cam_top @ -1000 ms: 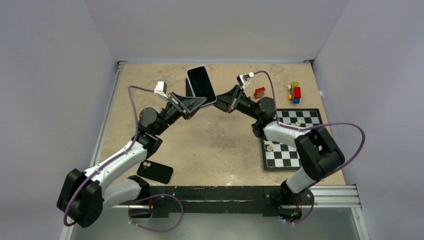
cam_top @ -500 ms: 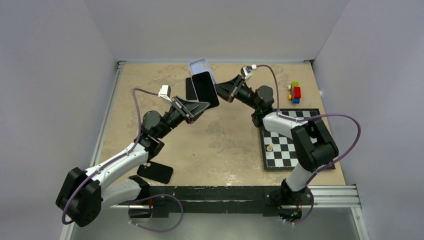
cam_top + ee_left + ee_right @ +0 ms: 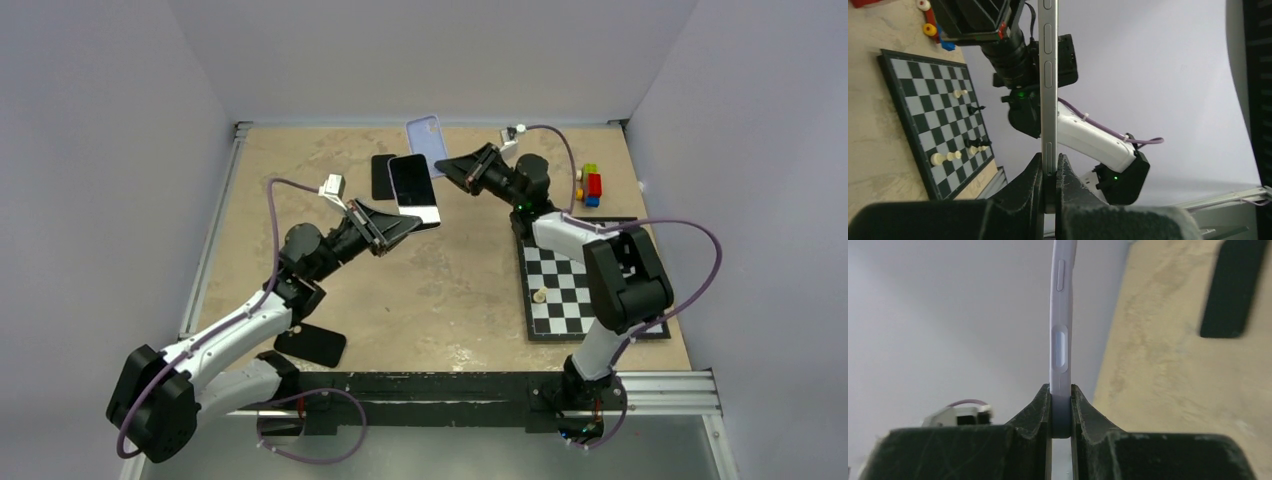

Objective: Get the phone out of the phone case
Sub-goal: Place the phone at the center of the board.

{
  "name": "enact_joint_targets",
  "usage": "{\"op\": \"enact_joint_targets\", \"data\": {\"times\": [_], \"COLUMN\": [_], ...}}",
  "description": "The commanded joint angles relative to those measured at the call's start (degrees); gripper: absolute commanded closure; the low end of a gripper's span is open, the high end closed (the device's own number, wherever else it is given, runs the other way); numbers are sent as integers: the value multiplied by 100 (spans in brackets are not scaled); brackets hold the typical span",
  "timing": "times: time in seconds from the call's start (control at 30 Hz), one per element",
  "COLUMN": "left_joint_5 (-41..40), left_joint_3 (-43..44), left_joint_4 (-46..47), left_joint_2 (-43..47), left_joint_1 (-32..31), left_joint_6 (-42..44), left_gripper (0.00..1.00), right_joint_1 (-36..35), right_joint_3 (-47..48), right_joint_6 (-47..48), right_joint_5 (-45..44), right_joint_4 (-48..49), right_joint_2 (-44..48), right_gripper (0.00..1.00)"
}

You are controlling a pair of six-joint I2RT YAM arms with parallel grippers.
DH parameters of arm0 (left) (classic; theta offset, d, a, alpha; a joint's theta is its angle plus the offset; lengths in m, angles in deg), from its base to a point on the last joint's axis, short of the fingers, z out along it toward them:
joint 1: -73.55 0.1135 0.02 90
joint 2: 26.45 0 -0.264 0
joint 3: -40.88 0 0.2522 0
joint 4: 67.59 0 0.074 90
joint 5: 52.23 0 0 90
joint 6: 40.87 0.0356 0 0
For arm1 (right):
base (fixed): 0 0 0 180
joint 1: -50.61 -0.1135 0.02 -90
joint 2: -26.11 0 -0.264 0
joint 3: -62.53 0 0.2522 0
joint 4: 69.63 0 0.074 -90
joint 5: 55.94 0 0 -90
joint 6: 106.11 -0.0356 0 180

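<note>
The slim phone with a black screen and a silver metal edge (image 3: 413, 188) is now free of the soft lilac silicone phone case (image 3: 427, 132). One second ago the two were one piece, gripped from both sides. Half a second ago the case had slid partly off the far end of the phone. Now they still overlap a little in the top view, but they do not touch.

The left pincer (image 3: 408, 222) is pinching the phone at its near end. In the left wrist view its fingers (image 3: 1035, 175) press on both faces of the thin body, and the phone stands straight out from them. The right pincer (image 3: 447, 165) is pinching the empty case by one end. In the right wrist view the case bends a little to the side, as a soft thing does. Both are held in the air above the far part of the beige stone-pattern counter (image 3: 450, 290), the case farther back, near the wall.

By my judgement the main step, the separation, is done. What remains is probably only to put the phone and the case down apart. Care is needed, because the phone is held only by a small part of its end.
</note>
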Motion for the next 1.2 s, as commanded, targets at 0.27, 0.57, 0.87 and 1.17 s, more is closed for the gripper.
{"op": "enact_joint_targets", "data": {"times": [0.27,0.57,0.87,1.17], "left_joint_5": [-1207,-456,-21,547], "left_joint_3": [1522,2184,4631,6723], "left_joint_4": [-4717,-4664,-6235,-7317], "left_joint_2": [-246,-1981,-4132,-5927], "left_joint_1": [286,1592,2629,2962], "left_joint_6": [3935,4336,5416,6443], "left_gripper": [100,100,100,100], "right_joint_1": [230,228,231,240], "right_joint_3": [-291,-245,-817,-992], "right_joint_6": [5525,5669,5202,5076], "right_joint_5": [-2168,-2013,-1271,-1203], "right_joint_4": [-5946,-6801,-6403,-6384], "right_joint_2": [3752,5227,5498,5867], "right_gripper": [100,100,100,100]}}
